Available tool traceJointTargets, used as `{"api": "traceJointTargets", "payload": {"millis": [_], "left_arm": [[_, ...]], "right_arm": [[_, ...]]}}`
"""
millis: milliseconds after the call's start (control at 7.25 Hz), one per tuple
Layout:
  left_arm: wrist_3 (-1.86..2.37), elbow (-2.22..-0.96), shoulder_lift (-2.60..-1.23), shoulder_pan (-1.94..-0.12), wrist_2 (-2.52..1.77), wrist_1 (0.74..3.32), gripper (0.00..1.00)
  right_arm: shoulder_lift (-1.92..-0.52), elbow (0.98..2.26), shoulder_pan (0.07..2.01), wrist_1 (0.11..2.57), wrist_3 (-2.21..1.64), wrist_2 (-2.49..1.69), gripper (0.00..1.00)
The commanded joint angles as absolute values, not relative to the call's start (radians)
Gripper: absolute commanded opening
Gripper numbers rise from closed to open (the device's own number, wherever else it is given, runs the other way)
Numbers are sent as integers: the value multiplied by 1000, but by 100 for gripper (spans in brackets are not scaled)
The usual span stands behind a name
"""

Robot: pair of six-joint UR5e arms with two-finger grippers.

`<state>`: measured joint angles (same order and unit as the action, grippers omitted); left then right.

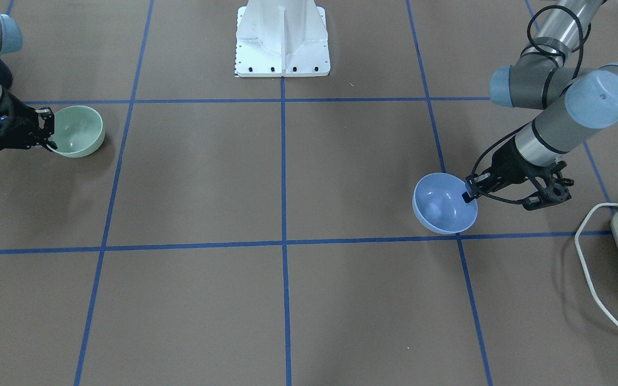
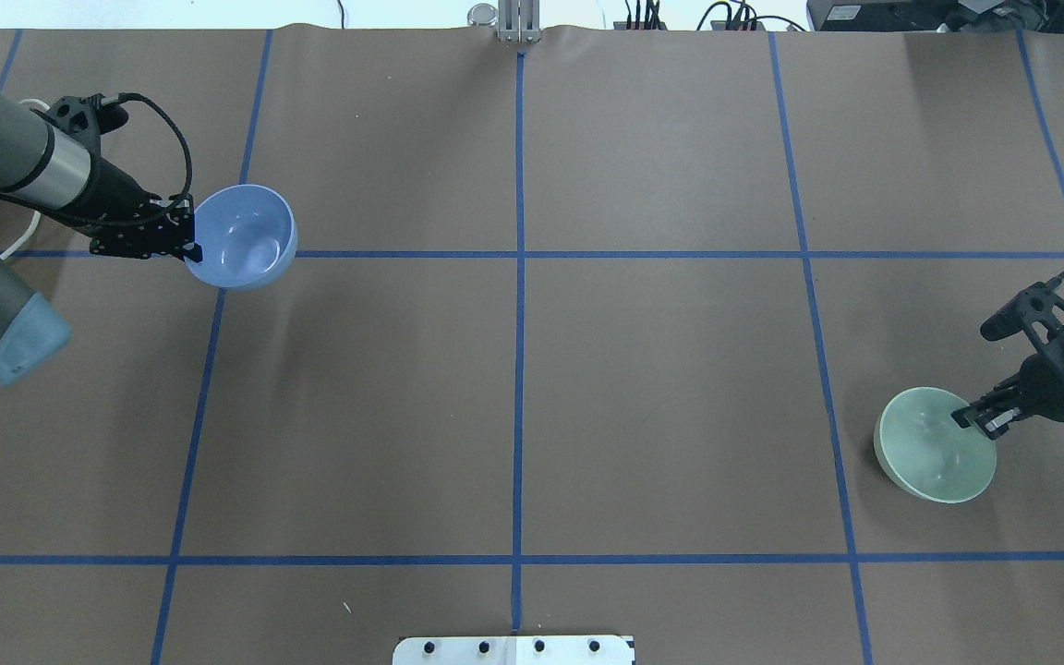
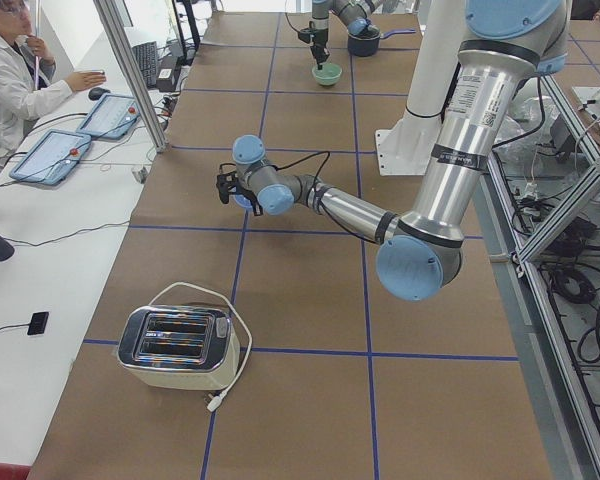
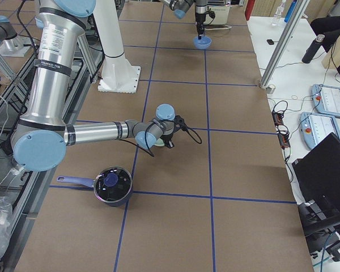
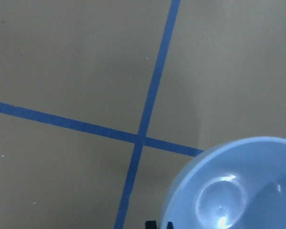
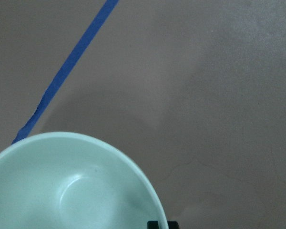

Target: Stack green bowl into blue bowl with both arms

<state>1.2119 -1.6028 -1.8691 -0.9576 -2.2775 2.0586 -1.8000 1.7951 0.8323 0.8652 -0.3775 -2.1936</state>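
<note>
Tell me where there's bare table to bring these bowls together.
The middle is bare, between the blue bowl in the left gripper and the green bowl at the right gripper, from the white base plate outward. Crowded only at the ends: toaster beyond the left gripper, pot beyond the right.

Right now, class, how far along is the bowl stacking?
Done: left gripper holds the blue bowl by its rim; right gripper is closing on the green bowl. In hand: only the blue bowl, far from the green. Left: bring them together and set green inside blue.
</note>
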Motion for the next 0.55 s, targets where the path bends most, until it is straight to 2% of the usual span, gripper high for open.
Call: {"api": "traceJointTargets", "payload": {"millis": [0, 414], "left_arm": [[1232, -1614, -1871, -951, -2276, 2059, 11], [1343, -1626, -1926, -902, -2272, 2056, 11]], "right_arm": [[-1798, 1799, 836, 865, -377, -2197, 7], [-1786, 1819, 876, 867, -387, -2236, 7]]}}
